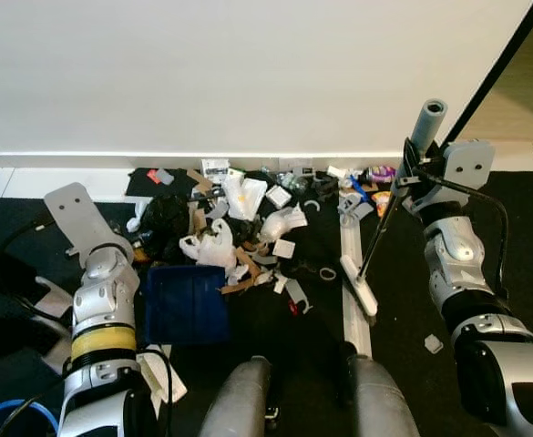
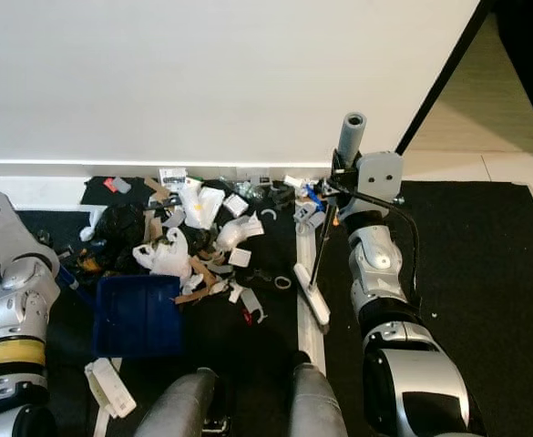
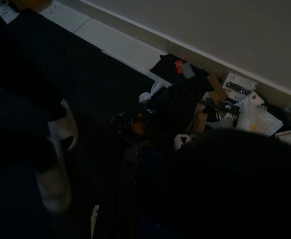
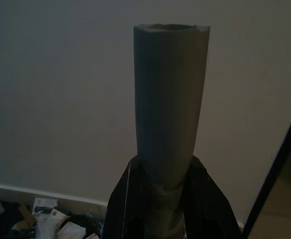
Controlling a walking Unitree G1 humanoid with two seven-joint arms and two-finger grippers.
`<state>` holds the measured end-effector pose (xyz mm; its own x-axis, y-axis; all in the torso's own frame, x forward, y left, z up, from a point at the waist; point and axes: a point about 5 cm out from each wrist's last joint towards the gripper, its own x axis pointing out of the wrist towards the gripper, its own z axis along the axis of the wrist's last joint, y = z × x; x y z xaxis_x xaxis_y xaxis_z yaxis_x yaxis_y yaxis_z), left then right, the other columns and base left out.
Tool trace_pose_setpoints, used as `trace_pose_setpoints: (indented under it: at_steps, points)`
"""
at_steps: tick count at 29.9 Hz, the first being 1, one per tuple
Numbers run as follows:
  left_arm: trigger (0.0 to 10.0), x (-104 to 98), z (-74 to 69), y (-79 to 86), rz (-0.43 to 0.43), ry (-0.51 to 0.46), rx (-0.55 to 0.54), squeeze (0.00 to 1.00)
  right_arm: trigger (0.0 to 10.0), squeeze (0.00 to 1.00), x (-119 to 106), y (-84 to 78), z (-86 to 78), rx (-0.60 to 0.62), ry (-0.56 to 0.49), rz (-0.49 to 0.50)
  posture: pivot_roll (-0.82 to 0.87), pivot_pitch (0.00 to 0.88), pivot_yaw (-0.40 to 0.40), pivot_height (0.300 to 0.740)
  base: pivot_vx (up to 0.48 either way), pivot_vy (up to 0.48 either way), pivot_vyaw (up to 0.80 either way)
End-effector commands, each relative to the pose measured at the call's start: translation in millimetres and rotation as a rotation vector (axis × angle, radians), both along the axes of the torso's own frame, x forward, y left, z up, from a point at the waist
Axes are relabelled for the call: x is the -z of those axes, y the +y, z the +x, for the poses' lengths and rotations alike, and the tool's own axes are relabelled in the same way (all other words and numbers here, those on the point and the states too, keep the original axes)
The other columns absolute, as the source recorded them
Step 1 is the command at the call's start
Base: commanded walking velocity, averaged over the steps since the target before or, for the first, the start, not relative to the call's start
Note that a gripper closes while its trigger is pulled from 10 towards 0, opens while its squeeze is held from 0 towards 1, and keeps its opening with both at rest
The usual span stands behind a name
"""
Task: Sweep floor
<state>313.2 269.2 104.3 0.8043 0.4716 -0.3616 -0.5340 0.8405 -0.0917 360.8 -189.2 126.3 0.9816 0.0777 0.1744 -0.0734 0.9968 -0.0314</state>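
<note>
Your right gripper (image 4: 167, 199) is clamped around the grey handle of the broom (image 1: 423, 132) at about 2 o'clock in the head view, both black fingers tight against the shaft just below its open top end. From there the thin rod slants down to the white broom head (image 1: 359, 285), which rests on the dark carpet (image 1: 521, 264) near the centre, beside a pale strip (image 1: 354, 314) that runs toward your legs. The pile of rubbish (image 1: 239, 218) lies at 11 to 12 o'clock against the white baseboard (image 1: 66, 162): crumpled white bags, brown cardboard scraps, a black bag, small cartons and wrappers. Some cartons carry print, but you cannot read any of it at this size. The blue dustpan (image 1: 186, 303) sits at about 8 o'clock, just beside the near edge of the pile and next to your left arm (image 1: 102, 300). You cannot tell whether the left gripper is open or closed; the left wrist view is dark and looks across the carpet to the pile. The wall closes off the far side, while open carpet lies to the right of the broom, with one small white scrap (image 1: 433, 343) at 4 o'clock.
</note>
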Motion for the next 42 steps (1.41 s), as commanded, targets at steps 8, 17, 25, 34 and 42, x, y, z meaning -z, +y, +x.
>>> trace_pose_setpoints:
  at_steps: [8, 17, 25, 34, 42]
  points:
    - [10.0, 23, 4.2, -25.8, -0.193, 0.054, 0.037, 0.00, 10.0, 0.00, -3, 6.0, 0.5, -0.016, -0.026, 0.002, 0.04, 0.205, 0.044, 0.740, 0.000, 0.000, 0.00]
    - [10.0, 17, 12.6, -32.0, -0.239, 0.022, 0.082, 0.00, 10.0, 0.00, 3, -2.0, -0.1, 0.007, 0.012, -0.039, 0.04, 0.209, 0.052, 0.740, 0.000, 0.000, 0.00]
    - [10.0, 13, 13.5, -54.3, -0.274, 0.038, 0.209, 0.00, 10.0, 0.00, 12, 11.7, 0.3, -0.024, 0.063, -0.037, 0.07, 0.241, 0.064, 0.740, 0.000, 0.000, 0.00]
    - [10.0, 19, 8.2, -67.9, -0.313, 0.063, 0.239, 0.00, 10.0, 0.00, 17, 20.6, 1.2, -0.035, 0.099, -0.029, 0.10, 0.269, 0.060, 0.740, 0.000, 0.000, 0.00]
    - [10.0, 9, 12.2, -90.1, -0.374, 0.039, 0.301, 0.00, 10.0, 0.00, 15, 39.5, 5.9, -0.083, 0.116, -0.022, 0.14, 0.297, 0.048, 0.740, 0.000, 0.000, 0.00]
